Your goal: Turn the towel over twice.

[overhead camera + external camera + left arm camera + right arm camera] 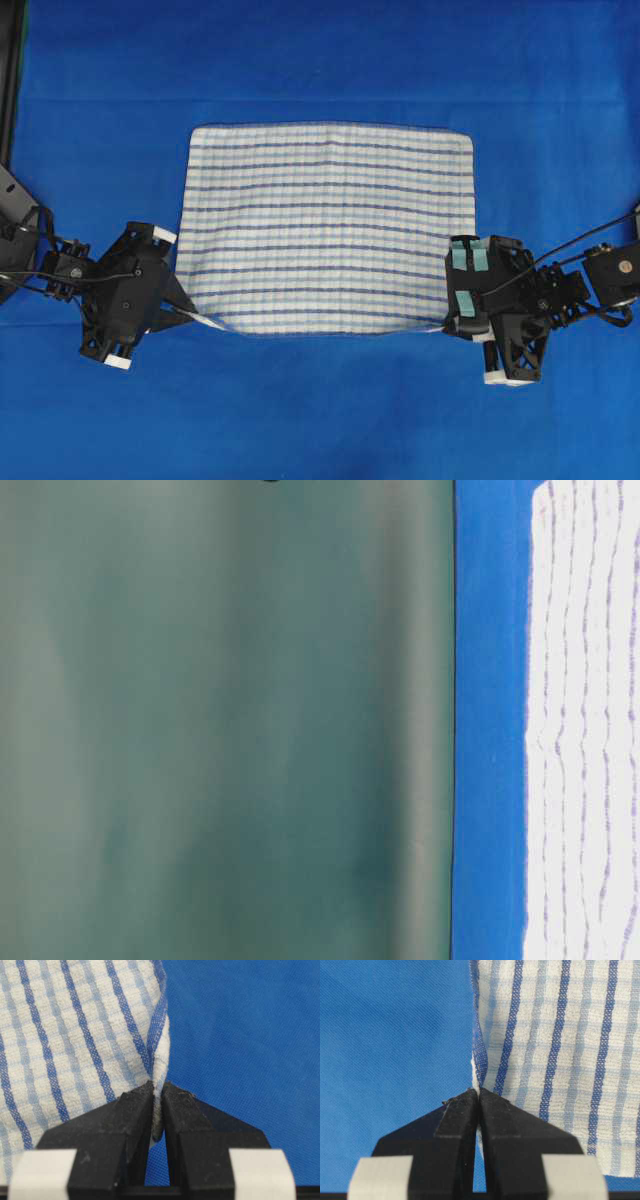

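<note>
The towel (330, 225), white with thin dark-blue and light-blue stripes, lies spread flat on the blue table covering (320, 420). My left gripper (192, 315) is shut on the towel's near left corner, and in the left wrist view the hemmed corner (159, 1067) is pinched between the black fingertips of that gripper (158, 1091). My right gripper (450, 325) is shut on the near right corner, and the right wrist view shows the towel (555, 1055) with its edge caught between the closed tips of that gripper (478, 1092). The table-level view shows the striped towel (585, 720) lying low on the covering.
Plain blue covering (320, 60) stretches all round the towel. A dark strip (8, 80) runs along the far left edge. Behind the table rises a dull green wall (220, 720).
</note>
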Tool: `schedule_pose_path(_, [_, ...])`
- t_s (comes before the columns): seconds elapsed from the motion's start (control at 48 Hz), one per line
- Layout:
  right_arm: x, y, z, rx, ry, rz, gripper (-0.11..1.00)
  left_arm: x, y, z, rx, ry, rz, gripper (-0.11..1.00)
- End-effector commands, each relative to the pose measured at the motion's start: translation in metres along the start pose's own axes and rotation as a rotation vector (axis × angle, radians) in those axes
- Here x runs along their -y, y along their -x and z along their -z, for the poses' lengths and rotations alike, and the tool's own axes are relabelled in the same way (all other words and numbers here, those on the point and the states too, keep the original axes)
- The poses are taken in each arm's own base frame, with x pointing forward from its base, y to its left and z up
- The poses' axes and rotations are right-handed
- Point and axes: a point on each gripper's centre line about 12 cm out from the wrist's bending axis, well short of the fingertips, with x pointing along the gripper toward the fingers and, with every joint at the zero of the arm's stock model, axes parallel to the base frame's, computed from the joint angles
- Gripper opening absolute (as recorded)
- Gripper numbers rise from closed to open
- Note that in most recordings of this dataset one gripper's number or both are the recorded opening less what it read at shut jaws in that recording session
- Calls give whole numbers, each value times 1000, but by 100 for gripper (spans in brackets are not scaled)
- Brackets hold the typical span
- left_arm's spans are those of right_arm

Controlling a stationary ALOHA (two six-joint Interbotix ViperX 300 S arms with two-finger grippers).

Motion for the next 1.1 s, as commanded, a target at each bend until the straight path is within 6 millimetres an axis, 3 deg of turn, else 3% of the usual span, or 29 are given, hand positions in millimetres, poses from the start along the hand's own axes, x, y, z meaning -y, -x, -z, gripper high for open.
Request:
schedule_pose_path(0.0, [-6,3,-10,32,3,-16,2,1,0,-8,26,0,3,4])
schedule_pose_path(0.125, [-6,3,-10,33,3,-17,3,1,0,-8,23,0,3,9])
schedule_pose_path(0.167, [-6,3,-11,34,3,-18,9,1,0,-8,17,0,3,14])
schedule_pose_path(0.354, [-8,5,-14,43,10,-22,63,1,0,-10,5,0,3,62])
schedule_pose_path(0.396, [-9,8,-17,55,11,-25,68,1,1,-13,9,0,3,72])
schedule_pose_path(0.458, [-10,14,-22,78,20,-33,64,1,3,-19,20,0,3,81])
schedule_pose_path(0.729, [-10,61,-50,246,63,-54,62,-6,28,-55,92,9,-12,78])
schedule_pose_path(0.875, [7,91,-62,328,64,-15,62,-20,53,-74,191,37,-56,77])
schedule_pose_path(1.084, [35,132,-67,420,49,72,62,-38,91,-85,318,73,-128,77])
